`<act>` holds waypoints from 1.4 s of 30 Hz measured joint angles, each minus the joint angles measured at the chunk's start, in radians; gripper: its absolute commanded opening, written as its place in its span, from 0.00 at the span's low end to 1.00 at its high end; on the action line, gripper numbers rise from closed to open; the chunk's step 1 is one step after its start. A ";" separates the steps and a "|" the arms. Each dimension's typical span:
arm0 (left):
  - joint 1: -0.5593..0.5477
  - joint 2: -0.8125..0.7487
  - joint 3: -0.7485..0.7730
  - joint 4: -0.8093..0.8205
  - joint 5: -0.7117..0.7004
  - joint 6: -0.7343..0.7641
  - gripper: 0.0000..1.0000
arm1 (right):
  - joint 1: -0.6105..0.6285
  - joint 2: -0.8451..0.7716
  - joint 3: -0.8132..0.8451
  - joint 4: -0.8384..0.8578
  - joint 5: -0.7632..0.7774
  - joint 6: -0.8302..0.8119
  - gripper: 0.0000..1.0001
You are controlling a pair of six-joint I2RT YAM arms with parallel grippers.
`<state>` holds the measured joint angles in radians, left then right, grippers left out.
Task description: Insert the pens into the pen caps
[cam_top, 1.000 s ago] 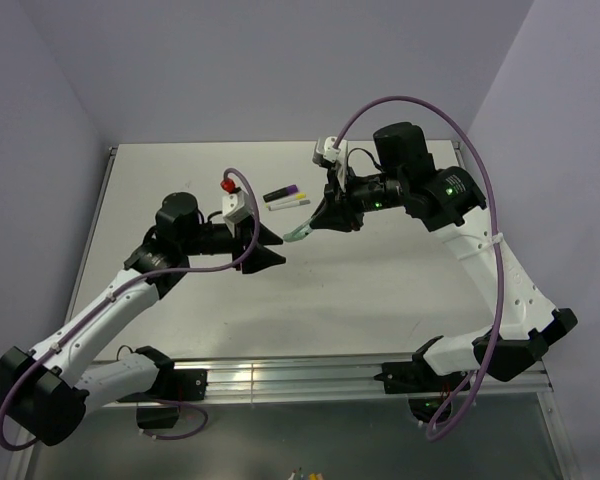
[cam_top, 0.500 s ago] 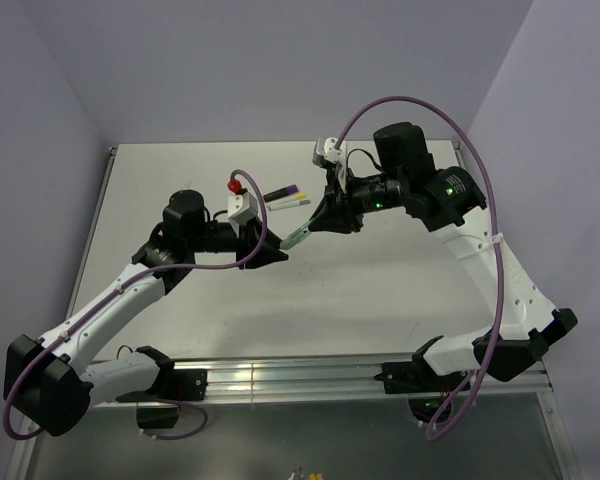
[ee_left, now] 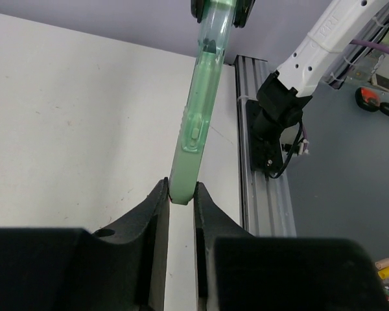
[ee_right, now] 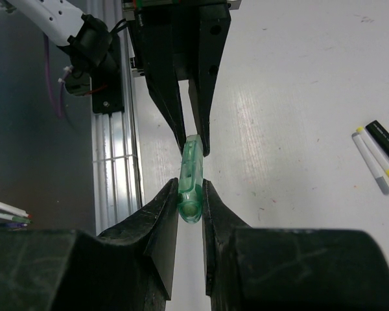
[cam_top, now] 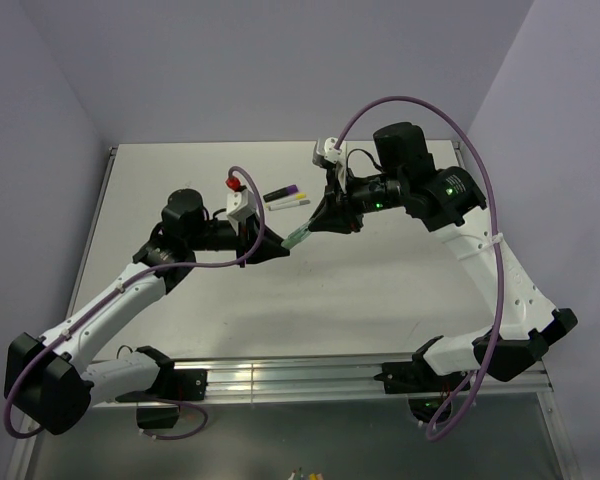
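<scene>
Green pen [ee_left: 201,97] has right claw [ee_right: 190,196] clamped on one end, left claw [ee_left: 181,193] pinching the other.

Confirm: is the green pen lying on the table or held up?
Held up. The right gripper clamps one end of the green pen, and the left gripper pinches the other.

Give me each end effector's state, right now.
Left end effector: closed on one end of the green pen.
Right end effector: closed on the same pen's other end.
</scene>
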<state>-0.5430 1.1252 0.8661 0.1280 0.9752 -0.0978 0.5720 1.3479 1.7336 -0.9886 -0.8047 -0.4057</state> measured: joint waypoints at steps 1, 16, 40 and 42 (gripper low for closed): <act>-0.001 0.000 0.000 0.005 0.000 -0.005 0.01 | 0.001 0.000 0.000 0.000 0.000 0.000 0.00; -0.006 0.000 0.008 0.053 0.008 -0.054 0.00 | 0.020 0.000 -0.002 0.002 0.007 -0.008 0.00; -0.005 0.003 0.015 0.070 0.033 -0.122 0.00 | 0.035 -0.017 -0.099 0.098 -0.030 0.005 0.00; -0.004 0.005 0.014 0.069 0.035 -0.134 0.00 | 0.040 -0.022 -0.108 0.111 -0.026 0.005 0.00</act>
<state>-0.5468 1.1297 0.8806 0.1970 1.0100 -0.2314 0.6125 1.3262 1.6257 -0.8772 -0.8310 -0.4007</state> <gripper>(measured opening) 0.208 0.233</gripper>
